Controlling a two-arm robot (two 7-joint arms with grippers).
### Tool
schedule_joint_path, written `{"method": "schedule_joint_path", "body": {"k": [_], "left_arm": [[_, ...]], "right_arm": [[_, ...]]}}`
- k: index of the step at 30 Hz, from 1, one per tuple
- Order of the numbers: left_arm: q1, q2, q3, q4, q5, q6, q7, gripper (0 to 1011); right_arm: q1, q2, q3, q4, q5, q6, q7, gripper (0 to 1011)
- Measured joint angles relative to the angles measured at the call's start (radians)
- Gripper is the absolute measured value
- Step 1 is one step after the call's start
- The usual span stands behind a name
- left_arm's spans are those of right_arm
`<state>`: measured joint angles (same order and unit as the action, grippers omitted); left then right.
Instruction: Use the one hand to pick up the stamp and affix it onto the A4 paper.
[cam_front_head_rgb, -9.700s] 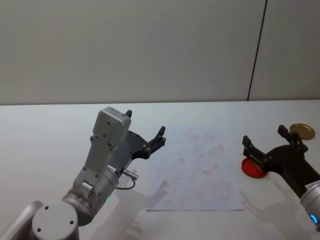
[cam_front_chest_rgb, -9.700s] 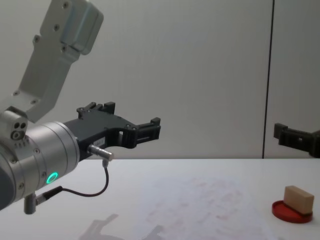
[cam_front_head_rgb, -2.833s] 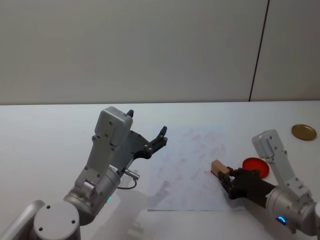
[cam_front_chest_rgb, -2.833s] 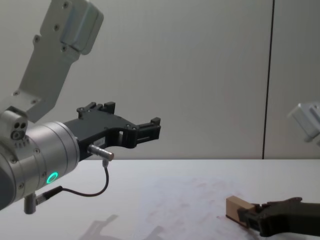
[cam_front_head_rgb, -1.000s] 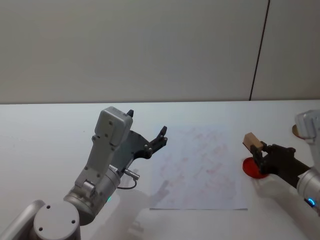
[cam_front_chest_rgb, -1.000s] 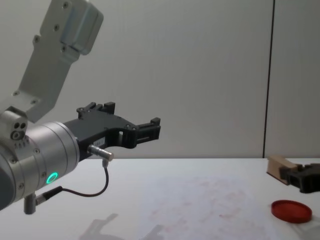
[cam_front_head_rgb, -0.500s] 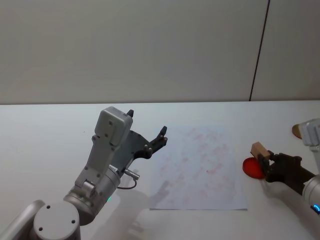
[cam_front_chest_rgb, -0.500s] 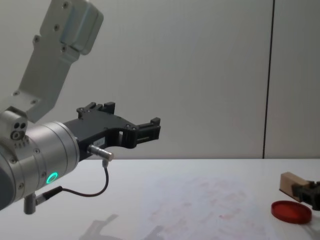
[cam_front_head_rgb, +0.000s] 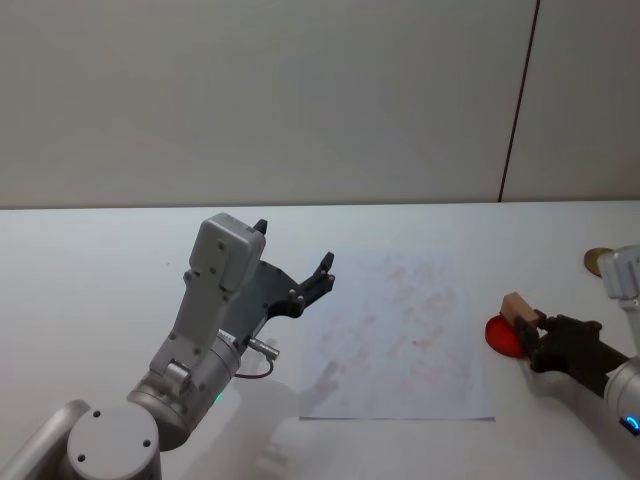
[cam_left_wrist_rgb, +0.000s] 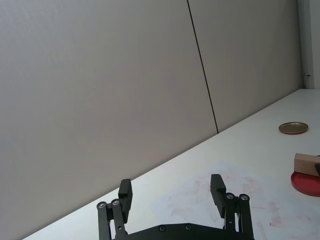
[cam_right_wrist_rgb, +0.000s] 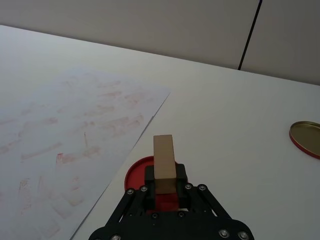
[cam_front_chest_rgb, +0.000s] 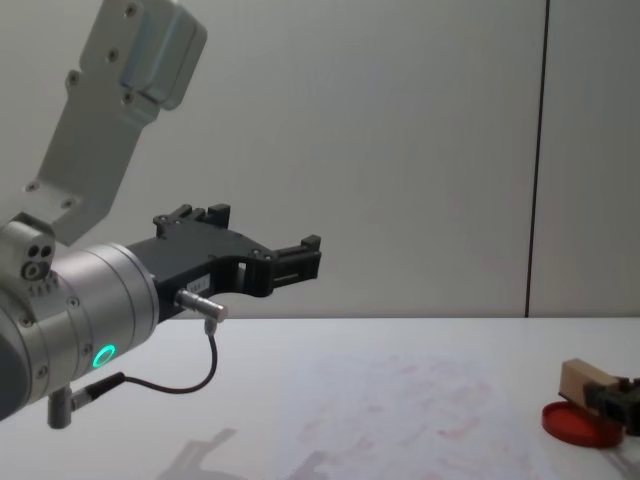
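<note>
Fingers (cam_right_wrist_rgb: 176, 181) of the right gripper (cam_front_head_rgb: 528, 336) clamp the stamp (cam_front_head_rgb: 517, 307) over the red disc (cam_front_head_rgb: 502, 335), right of the paper (cam_front_head_rgb: 400, 335); left gripper (cam_front_head_rgb: 292, 271) gapes empty.

Stamp (cam_front_head_rgb: 517, 306) above disc (cam_front_head_rgb: 499, 335), right of paper (cam_front_head_rgb: 400, 340).

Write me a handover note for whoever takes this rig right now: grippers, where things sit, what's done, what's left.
Right gripper: shut on the stamp, held over the red ink pad, just right of the A4 paper.
Left gripper: open, raised over the table left of the paper, idle.
Paper: flat on the table, many red marks on it already.
Gold lid: far right, untouched.
Done: stamp picked up.
Left: probably lower it onto the pad and let go; whether a fresh print was just made can't be told.
</note>
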<state>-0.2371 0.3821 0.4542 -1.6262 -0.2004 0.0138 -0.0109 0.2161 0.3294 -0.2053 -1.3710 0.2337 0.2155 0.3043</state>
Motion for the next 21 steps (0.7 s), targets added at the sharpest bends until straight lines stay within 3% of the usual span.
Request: {"method": "schedule_joint_path", "body": {"k": [5,9,11,21], "left_arm": [[0.000,0.000,0.000,0.000,0.000,0.000,0.000,993],[0.000,0.000,0.000,0.000,0.000,0.000,0.000,993],[0.000,0.000,0.000,0.000,0.000,0.000,0.000,993],[0.000,0.000,0.000,0.000,0.000,0.000,0.000,993]], "right_arm": [[-0.001,0.000,-0.001,0.003,0.002,0.000,0.002,218],[-0.001,0.000,-0.001,0.007,0.002,0.001,0.002,283],[-0.001,0.000,-0.001,0.009,0.002,0.002,0.001,402],[0.001,-0.001,-0.001,0.014,0.002,0.005,-0.005,681]]}}
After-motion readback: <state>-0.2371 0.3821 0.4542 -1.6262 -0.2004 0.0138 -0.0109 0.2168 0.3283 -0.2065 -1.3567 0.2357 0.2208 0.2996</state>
